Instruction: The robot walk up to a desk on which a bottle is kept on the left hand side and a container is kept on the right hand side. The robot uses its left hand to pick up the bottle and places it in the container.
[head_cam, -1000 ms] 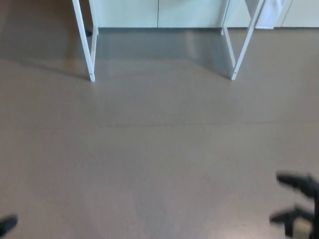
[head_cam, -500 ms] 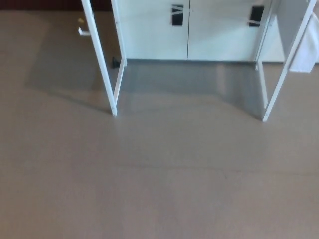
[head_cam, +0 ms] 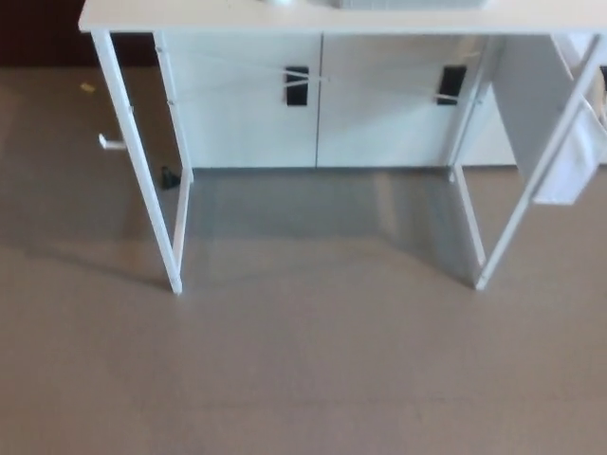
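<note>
The view has tilted up since a second ago: the white worktop (head_cam: 190,16) edge now shows ahead. Neither hand shows, state unknowable; approach continues, bottle not reached.

Desk (head_cam: 313,17) top cut off above

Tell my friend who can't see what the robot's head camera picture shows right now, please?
A white desk stands ahead on thin white legs, with only its front edge showing at the top of the picture. Behind it is a white cabinet with two dark handles, and grey-brown floor fills the lower half. Neither robot hand is in the picture.
</note>
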Available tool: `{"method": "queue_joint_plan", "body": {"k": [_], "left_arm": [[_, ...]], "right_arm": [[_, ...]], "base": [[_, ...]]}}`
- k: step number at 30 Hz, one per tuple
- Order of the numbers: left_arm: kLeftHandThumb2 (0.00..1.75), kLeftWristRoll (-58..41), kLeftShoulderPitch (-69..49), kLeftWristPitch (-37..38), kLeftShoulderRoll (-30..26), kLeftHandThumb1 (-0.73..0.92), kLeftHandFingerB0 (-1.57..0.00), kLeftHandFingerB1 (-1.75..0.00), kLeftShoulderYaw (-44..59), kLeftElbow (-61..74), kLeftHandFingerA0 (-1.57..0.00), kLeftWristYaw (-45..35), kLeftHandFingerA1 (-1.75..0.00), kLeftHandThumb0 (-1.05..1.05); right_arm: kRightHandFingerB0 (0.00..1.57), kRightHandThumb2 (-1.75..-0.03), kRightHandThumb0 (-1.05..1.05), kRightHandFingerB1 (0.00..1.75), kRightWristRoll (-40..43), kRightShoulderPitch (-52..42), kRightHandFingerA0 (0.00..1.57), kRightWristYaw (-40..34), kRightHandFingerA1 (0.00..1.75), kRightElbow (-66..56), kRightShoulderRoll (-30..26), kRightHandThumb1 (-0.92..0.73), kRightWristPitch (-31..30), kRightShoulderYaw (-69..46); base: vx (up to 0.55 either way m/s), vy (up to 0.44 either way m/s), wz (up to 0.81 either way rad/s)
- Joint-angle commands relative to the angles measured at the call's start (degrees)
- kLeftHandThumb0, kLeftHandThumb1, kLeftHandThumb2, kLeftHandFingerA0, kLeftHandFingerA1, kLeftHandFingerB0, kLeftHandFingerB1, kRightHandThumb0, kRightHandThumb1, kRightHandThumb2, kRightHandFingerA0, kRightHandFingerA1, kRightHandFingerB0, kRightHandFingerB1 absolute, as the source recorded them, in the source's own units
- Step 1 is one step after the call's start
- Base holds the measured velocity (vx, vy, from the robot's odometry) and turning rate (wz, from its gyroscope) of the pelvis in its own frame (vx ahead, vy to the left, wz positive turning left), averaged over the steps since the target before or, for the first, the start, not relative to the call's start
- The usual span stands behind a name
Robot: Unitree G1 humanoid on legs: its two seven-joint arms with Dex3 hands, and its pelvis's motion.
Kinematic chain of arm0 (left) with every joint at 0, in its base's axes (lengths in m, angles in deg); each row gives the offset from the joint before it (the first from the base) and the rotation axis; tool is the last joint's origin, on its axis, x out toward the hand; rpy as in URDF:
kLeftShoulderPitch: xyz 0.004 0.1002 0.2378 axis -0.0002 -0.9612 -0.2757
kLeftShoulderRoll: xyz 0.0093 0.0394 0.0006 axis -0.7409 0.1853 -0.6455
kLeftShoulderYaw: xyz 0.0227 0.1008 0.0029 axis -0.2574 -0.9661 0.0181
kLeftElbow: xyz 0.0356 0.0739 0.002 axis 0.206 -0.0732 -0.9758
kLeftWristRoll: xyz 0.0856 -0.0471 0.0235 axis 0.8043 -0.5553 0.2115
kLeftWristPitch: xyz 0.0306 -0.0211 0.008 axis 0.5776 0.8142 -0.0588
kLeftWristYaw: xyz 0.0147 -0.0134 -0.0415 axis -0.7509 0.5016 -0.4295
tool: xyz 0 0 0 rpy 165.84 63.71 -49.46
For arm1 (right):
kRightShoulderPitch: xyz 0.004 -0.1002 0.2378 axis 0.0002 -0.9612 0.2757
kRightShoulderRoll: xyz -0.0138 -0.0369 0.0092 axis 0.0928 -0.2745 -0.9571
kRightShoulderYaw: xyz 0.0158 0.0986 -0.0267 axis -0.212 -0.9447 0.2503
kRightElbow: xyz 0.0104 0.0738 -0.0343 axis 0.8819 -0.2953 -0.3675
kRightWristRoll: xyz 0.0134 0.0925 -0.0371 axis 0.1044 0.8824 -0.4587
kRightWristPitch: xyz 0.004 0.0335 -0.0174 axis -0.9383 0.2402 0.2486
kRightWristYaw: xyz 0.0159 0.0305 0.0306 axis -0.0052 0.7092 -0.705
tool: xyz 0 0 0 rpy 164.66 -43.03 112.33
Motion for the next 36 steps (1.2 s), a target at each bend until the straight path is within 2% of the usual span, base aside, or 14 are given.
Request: {"method": "queue_joint_plan", "body": {"k": [1,11,13,14,16,17,20,21,24,25,26,32,33,36], "left_arm": [[0.62,-0.3,0.6,0.6,-0.5,0.75,-0.29,-0.33,0.3,-0.4,-0.51,-0.8,-0.42,-0.25],[0.64,-1.1,1.7,2.1,-0.5,0.78,-0.30,-0.33,1.4,-2.0,-0.49,-2.1,-0.42,-0.28],[0.64,-0.8,2.0,1.7,-0.7,0.79,-0.30,-0.33,1.7,-2.2,-0.49,-1.5,-0.41,-0.27],[0.64,-0.9,2.2,1.8,-0.7,0.79,-0.30,-0.34,1.8,-2.3,-0.48,-1.7,-0.41,-0.27],[0.63,-1.0,2.5,2.0,-0.7,0.78,-0.30,-0.34,1.9,-2.7,-0.49,-2.1,-0.42,-0.28],[0.63,-1.5,2.5,1.7,-0.6,0.77,-0.28,-0.33,2.2,-2.6,-0.46,-2.4,-0.42,-0.28],[0.63,-2.1,2.5,1.2,-0.5,0.77,-0.26,-0.33,2.7,-2.6,-0.46,-2.8,-0.42,-0.29],[0.62,-2.4,2.0,1.2,-0.5,0.74,-0.29,-0.33,3.3,-2.3,-0.47,-2.9,-0.41,-0.35],[0.62,-3.1,0.9,1.5,-0.4,0.72,-0.29,-0.33,4.4,-1.7,-0.47,-3.0,-0.42,-0.34],[0.62,-3.4,0.9,1.6,-0.5,0.72,-0.29,-0.33,4.8,-2.0,-0.47,-3.6,-0.42,-0.33],[0.63,-3.8,0.8,1.4,-0.7,0.74,-0.33,-0.34,5.3,-2.6,-0.54,-3.8,-0.43,-0.29],[0.63,-4.2,0.6,0.9,-1.3,0.76,-0.35,-0.34,6.9,-4.5,-0.57,-3.7,-0.43,-0.24],[0.62,-4.5,0.5,0.3,-1.3,0.72,-0.35,-0.35,7.5,-4.5,-0.57,-3.3,-0.44,-0.22],[0.62,-4.7,0.4,-0.2,-1.3,0.73,-0.34,-0.34,8.4,-4.9,-0.56,-2.9,-0.44,-0.22]], "right_arm": [[0.04,-1.56,0.43,0.66,0.1,0.0,0.40,0.3,0.90,-4.7,-1.8,-0.41,-2.6,-0.2],[0.00,-1.75,0.23,0.63,5.8,-5.4,0.31,3.6,0.91,-7.4,-2.3,-0.41,-2.1,-5.6],[0.00,-1.75,0.20,0.64,6.0,-9.2,0.32,3.0,0.93,-12.0,-1.4,-0.51,-2.3,-6.3],[0.10,-1.60,0.16,0.70,6.0,-10.8,0.37,2.4,0.86,-13.2,-0.6,-0.92,-1.2,-6.8],[0.06,-1.62,0.09,0.69,6.1,-11.3,0.33,2.8,0.83,-12.3,-0.4,-0.91,0.0,-7.1],[0.00,-1.75,0.20,0.65,5.7,-11.3,0.34,2.8,0.92,-11.9,-0.5,-0.49,0.3,-6.9],[0.00,-1.75,0.17,0.64,5.0,-11.1,0.30,2.8,0.89,-11.0,-0.7,-0.47,0.9,-6.7],[0.03,-1.63,0.16,0.69,5.0,-11.5,0.35,2.9,0.87,-12.5,-0.7,-0.88,0.5,-6.7],[0.01,-1.65,0.18,0.69,5.4,-11.3,0.34,3.2,0.87,-12.9,-0.4,-0.89,0.9,-6.8],[0.02,-1.67,0.16,0.70,5.5,-11.4,0.36,3.1,0.90,-13.2,-0.3,-0.89,0.8,-6.8],[0.00,-1.75,0.27,0.68,5.4,-11.4,0.35,3.0,0.95,-13.4,-0.2,-0.44,0.7,-6.7],[0.00,-1.75,0.29,0.66,5.3,-11.4,0.32,3.1,0.92,-13.7,-0.5,-0.44,-0.1,-6.5],[0.08,-1.60,0.18,0.70,5.1,-11.6,0.38,2.9,0.87,-14.0,-0.4,-0.86,-0.1,-6.5],[0.00,-1.75,0.30,0.66,4.9,-11.8,0.32,2.7,0.92,-14.2,-0.4,-0.46,0.1,-6.4]], "base": [[0.43,-0.072,0.18],[0.49,-0.130,0.35],[0.39,0.014,-0.23],[0.38,0.048,-0.36],[0.42,0.097,-0.36],[0.45,0.127,-0.35],[0.56,0.329,-0.43],[0.59,0.382,-0.49],[0.56,0.380,-0.23],[0.50,0.376,0.03],[0.22,0.171,0.06],[0.06,0.046,0.05],[0.05,-0.131,-0.02],[0.05,-0.158,0.01]]}}
